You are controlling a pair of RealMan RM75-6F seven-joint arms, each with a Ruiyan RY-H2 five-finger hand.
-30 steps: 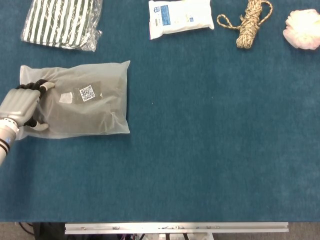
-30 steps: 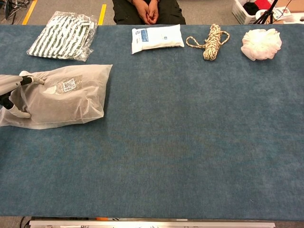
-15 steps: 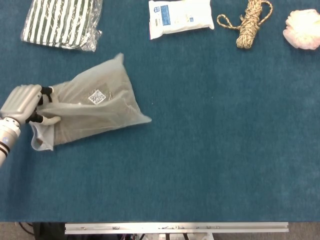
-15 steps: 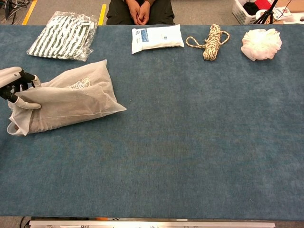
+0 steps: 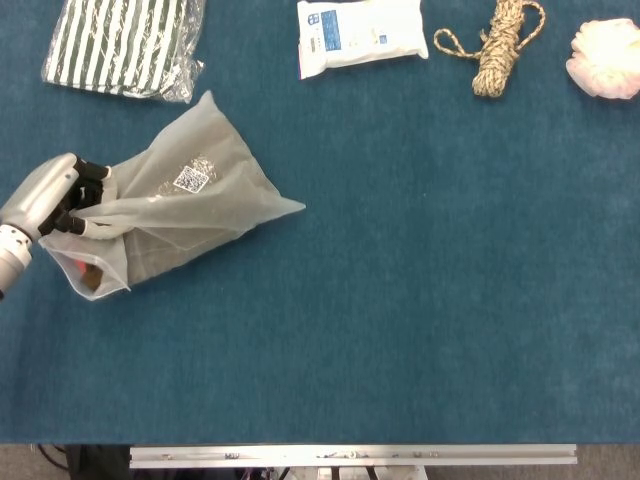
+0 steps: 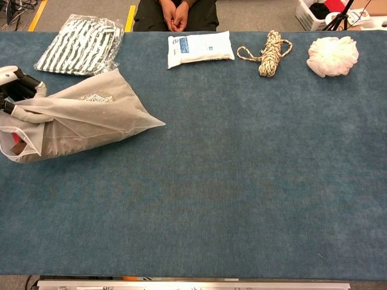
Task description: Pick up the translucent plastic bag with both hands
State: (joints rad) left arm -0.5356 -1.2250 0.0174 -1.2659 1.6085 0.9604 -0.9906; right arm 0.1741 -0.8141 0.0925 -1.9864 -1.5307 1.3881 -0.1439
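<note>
The translucent plastic bag (image 5: 175,210) (image 6: 84,118) lies tilted at the table's left, its left end raised and its right corner pointing toward the middle. A white QR label shows on its top. My left hand (image 5: 55,197) (image 6: 15,90) grips the bag's left end, fingers curled into the bunched plastic. The bag's lower left corner sags below the hand, with something reddish-brown showing inside. My right hand appears in neither view.
A green-and-white striped packet (image 5: 125,45) (image 6: 80,45) lies at the back left, close behind the bag. Along the back edge sit a white wipes pack (image 5: 360,33), a coiled rope (image 5: 500,45) and a pink-white puff (image 5: 605,58). A seated person (image 6: 175,13) is behind the table.
My left hand has lifted and turned the bag's left end. The bag swung from flat and square to diagonal, its right corner sliding toward the table's middle.
</note>
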